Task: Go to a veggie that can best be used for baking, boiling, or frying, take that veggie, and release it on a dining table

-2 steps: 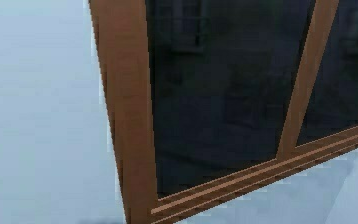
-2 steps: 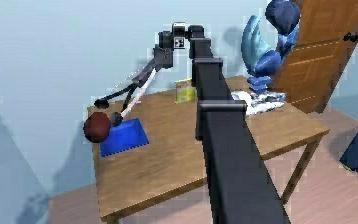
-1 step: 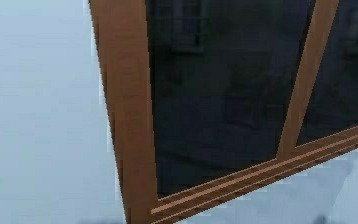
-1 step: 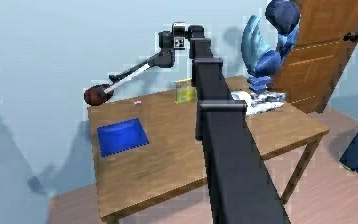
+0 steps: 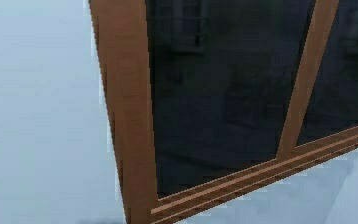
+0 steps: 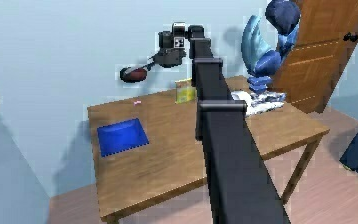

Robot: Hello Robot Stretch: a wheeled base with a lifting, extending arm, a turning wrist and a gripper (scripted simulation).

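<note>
Pincer (image 6: 147,67) holds a dark oval lump (image 6: 134,73) at 10 o'clock of the yellow cup (image 6: 185,94); released there, it may drop behind the desk (image 6: 170,138)

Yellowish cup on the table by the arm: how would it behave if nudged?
The yellowish cup looks see-through, so probably glass: stiff, breakable. It stands upright on the smooth wooden table, so a high push may tip it, a low one slide it.

Pale blue walls (image 5: 37,100), dark brown-framed window (image 5: 227,90), wooden table (image 6: 167,140), wooden door (image 6: 322,55).
</note>
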